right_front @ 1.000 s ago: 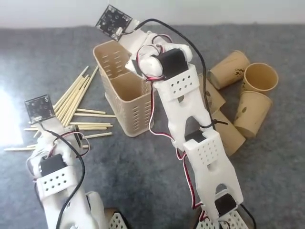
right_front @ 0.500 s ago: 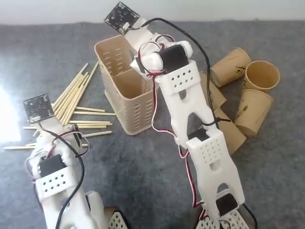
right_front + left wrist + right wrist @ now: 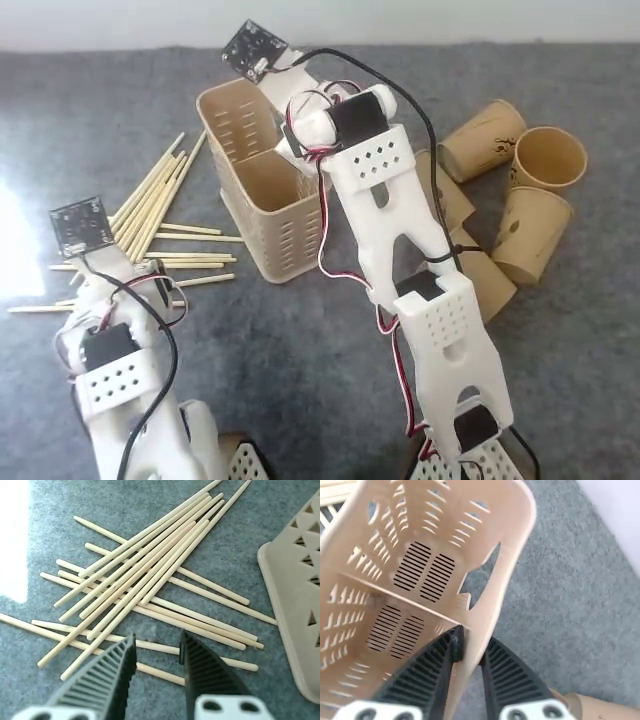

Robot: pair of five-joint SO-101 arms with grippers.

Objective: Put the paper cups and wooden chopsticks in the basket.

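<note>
A beige slotted basket stands upright mid-table. My right gripper is shut on the basket's side wall at the rim, one finger inside and one outside. Several wooden chopsticks lie fanned out on the grey mat to the basket's left. My left gripper hangs open just above the near end of the chopstick pile, with nothing between its fingers. Several brown paper cups lie or stand to the right of the basket, one upright cup farthest right.
Grey mat covers the table. The right arm stretches over the cups closest to the basket and hides part of them. The basket's corner is near the left gripper. A white wall borders the far edge.
The right arm's wrist has moved down a little and the basket has stayed where it was. The left arm has stayed put.
</note>
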